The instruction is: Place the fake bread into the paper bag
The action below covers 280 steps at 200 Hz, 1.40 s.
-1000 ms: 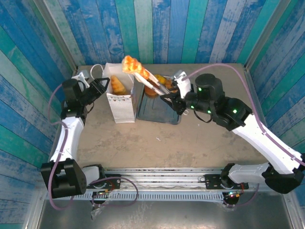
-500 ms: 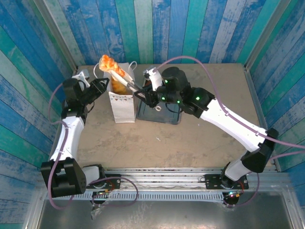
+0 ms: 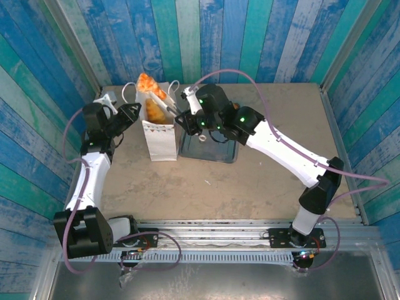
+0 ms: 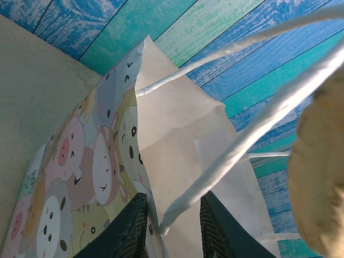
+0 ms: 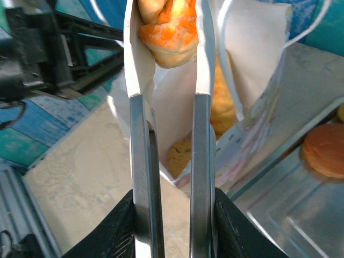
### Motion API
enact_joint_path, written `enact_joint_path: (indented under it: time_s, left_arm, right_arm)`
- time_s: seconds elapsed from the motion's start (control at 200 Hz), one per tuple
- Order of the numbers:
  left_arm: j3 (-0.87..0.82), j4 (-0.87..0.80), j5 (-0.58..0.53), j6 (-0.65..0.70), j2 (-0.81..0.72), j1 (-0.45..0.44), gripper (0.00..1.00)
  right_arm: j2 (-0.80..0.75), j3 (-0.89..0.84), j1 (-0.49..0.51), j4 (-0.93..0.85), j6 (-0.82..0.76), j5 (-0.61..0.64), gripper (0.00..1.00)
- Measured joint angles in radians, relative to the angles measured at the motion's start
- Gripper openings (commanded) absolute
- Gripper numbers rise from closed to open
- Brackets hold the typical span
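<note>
Fake bread (image 5: pixel 171 33) in tongs (image 5: pixel 141 161) over paper bag (image 5: pixel 252 48); R end effector (image 5: pixel 173 226) grips tongs.

orange croissant (image 3: pixel 146 82) (glossy) above bag (image 3: pixel 159 142); white, upright

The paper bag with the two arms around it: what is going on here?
The right gripper holds metal tongs, which pinch an orange pastry above the open paper bag. The left gripper has its fingers on either side of the bag's cord handle. Some pastries lie in the bag, and one bun is on the grey tray beside it.
</note>
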Motion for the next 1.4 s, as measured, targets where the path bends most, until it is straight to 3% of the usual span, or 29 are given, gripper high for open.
enact_joint_path:
  time_s: [0.596, 1.402]
  left_arm:
    - [0.000, -0.008, -0.060, 0.015, 0.000, 0.000, 0.29]
    - [-0.006, -0.008, -0.059, 0.014, 0.000, 0.000, 0.28]
  right_arm:
    - [0.158, 0.234, 0.000, -0.266, -0.196, 0.204, 0.32]
    - [0.219, 0.326, 0.000, -0.327, -0.241, 0.224, 0.54]
